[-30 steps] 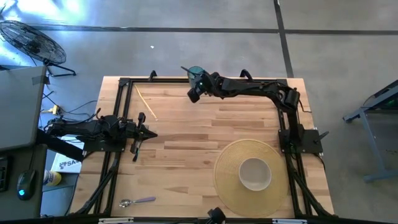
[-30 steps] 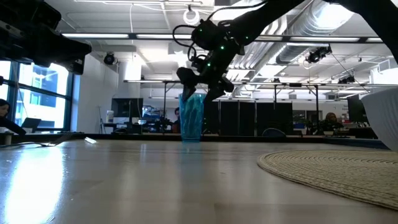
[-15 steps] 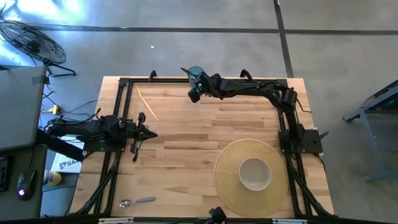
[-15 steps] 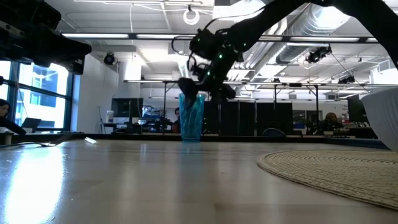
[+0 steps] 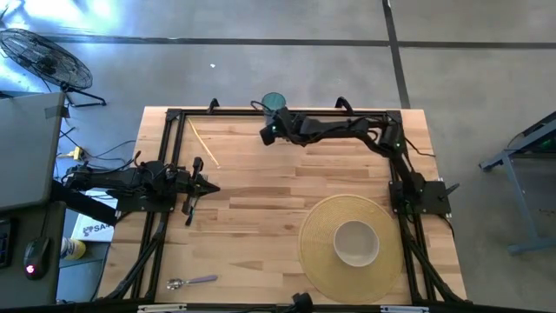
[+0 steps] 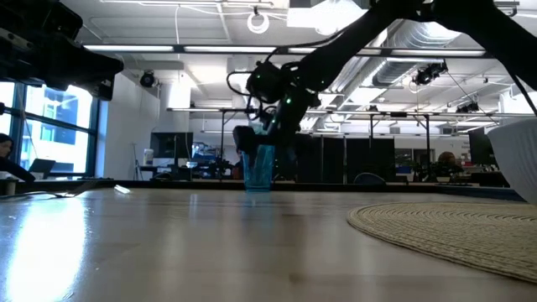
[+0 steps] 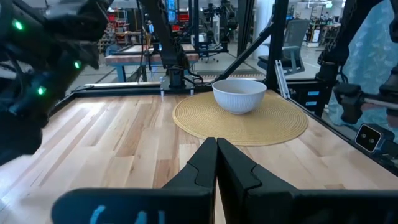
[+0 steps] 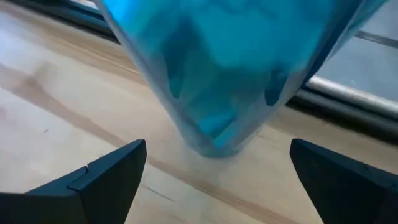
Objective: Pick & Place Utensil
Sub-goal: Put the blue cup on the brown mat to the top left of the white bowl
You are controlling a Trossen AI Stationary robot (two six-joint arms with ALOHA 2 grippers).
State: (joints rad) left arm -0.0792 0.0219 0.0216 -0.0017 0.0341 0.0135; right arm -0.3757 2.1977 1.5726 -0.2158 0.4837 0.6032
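High view: one blue cup [image 5: 274, 102], one bowl [image 5: 356, 242], one spoon [image 5: 191, 282].

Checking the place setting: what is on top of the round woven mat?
A white bowl sits on the woven mat. Its inside looks empty; the mat beneath it is covered.

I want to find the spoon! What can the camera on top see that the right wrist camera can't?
Only the high view shows the spoon near the table's front left corner, the white bowl on its round mat, and the left gripper, shut and waiting at the left side. Only the right wrist view shows the right gripper's fingers spread wide either side of the blue cup. Both show that cup and the wooden table.
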